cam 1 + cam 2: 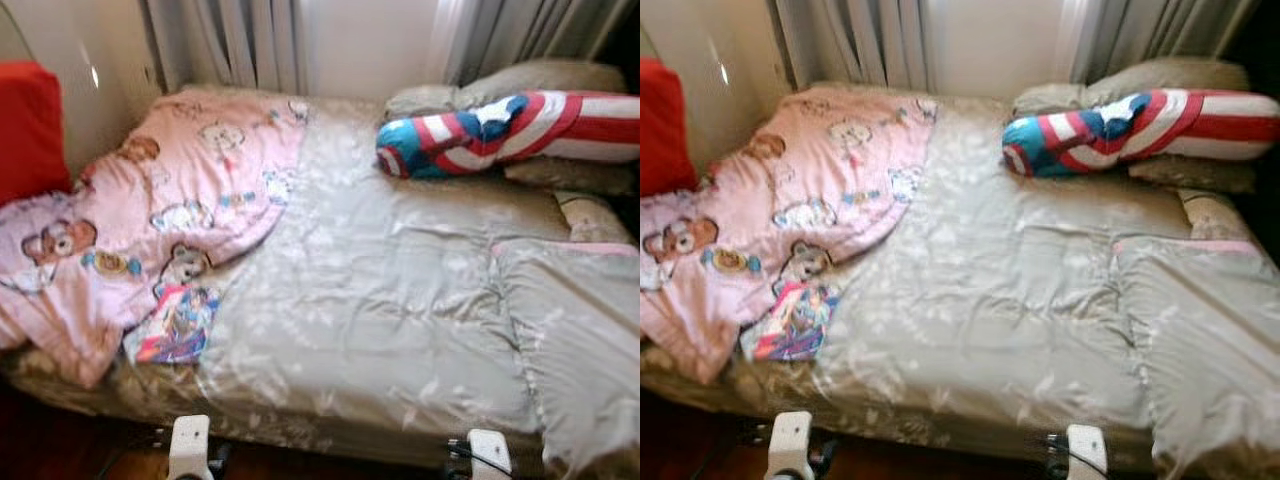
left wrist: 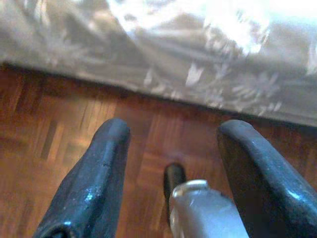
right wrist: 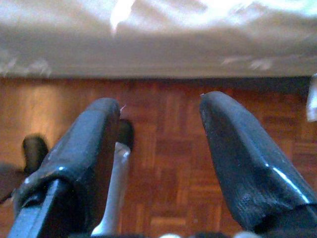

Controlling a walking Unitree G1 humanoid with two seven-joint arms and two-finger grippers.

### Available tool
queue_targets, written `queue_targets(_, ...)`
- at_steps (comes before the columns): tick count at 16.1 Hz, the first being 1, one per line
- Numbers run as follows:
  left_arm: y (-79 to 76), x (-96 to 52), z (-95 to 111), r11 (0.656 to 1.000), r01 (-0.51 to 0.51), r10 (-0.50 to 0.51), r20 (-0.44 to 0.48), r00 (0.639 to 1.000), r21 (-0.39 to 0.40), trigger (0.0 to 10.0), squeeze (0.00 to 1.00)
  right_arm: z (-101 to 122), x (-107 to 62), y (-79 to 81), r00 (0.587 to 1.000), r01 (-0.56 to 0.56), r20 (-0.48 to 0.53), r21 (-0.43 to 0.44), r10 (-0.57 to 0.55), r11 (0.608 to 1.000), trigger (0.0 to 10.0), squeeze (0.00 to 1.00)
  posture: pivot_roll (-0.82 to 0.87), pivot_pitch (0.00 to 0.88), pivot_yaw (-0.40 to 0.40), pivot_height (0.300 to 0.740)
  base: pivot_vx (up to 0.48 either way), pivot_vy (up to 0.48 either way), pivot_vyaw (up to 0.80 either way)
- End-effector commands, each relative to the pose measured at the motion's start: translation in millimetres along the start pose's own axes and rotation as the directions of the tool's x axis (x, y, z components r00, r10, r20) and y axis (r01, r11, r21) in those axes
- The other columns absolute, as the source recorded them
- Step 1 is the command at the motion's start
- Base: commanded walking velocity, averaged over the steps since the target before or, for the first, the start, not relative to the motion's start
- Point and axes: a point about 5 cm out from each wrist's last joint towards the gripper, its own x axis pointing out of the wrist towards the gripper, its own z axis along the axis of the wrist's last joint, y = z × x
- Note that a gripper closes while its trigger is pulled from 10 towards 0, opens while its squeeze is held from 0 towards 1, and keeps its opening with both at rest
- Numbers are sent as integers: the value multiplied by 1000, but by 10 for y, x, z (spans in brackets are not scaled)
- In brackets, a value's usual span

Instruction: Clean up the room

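Head view: pink blanket point(image 1: 170, 200) rumpled on bed point(image 1: 400, 330), blurry book point(image 1: 178, 322) beside.

Home bedroom: bed point(image 1: 380, 300), curtains point(image 1: 230, 40), pillows point(image 1: 540, 85)
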Motion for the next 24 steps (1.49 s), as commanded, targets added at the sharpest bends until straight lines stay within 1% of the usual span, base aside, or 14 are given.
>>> queue_targets(1,-36,-3,-32,1000,3,-3,-20,1000,-20,10000,0,-9,-12,-70,1000,23,-3,7,-23,1000,10000,0,46,100,-29,740,0,-311,0)
queue_targets(6,-39,-4,-38,1000,4,-5,-24,1000,-22,10000,0,-5,-12,-74,1000,27,-2,6,-27,1000,10000,0,32,110,-26,740,0,-311,0)
queue_targets(24,-45,-18,-83,1000,6,-7,-39,999,-21,10000,0,-11,-12,-69,1000,26,-4,4,-26,1000,10000,0,40,104,-26,740,0,-311,0)
